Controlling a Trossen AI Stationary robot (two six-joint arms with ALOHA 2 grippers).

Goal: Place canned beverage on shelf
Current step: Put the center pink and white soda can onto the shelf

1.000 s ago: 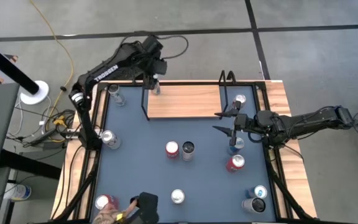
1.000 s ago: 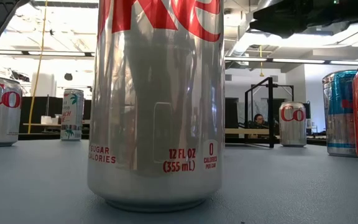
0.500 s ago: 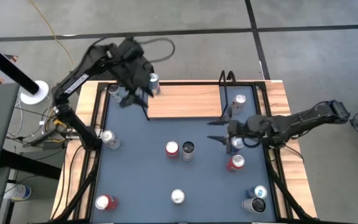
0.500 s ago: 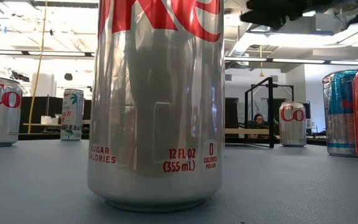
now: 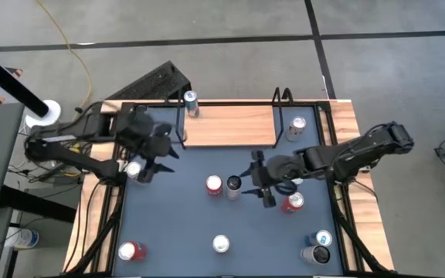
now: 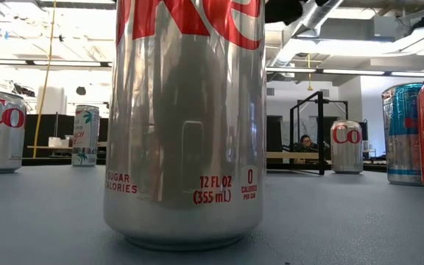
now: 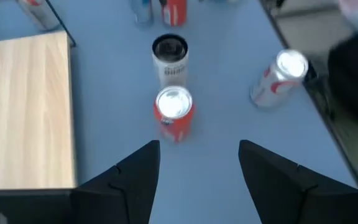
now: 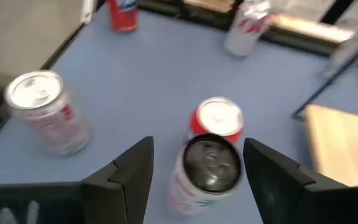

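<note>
The shelf (image 5: 230, 125) is a light-wood board in a black rail frame at the table's far side. One canned beverage (image 5: 191, 101) stands upright at its far left corner, and another (image 5: 297, 127) stands by its right rail. My left gripper (image 7: 197, 146) hangs open over the table's left part, with a red can (image 7: 174, 112) and a dark-topped can (image 7: 169, 53) ahead of it. My right gripper (image 5: 263, 184) is open just right of the dark-topped can (image 8: 211, 165), which stands ahead of its fingers beside the red can (image 8: 219, 118). Neither gripper holds anything.
More cans stand upright on the grey-blue tabletop: silver (image 5: 135, 170) under the left arm, red (image 5: 293, 202) by the right arm, silver (image 5: 221, 244) and red (image 5: 130, 251) near the front, two (image 5: 320, 245) at the near right. A silver can (image 6: 186, 125) fills the low view.
My left gripper has drawn back from the can at the shelf's far left corner, which stays standing there, and has swung toward the table's left and near side. My right gripper has gone toward the table's left, up to the middle pair of cans. A person's hand at the near edge is gone.
</note>
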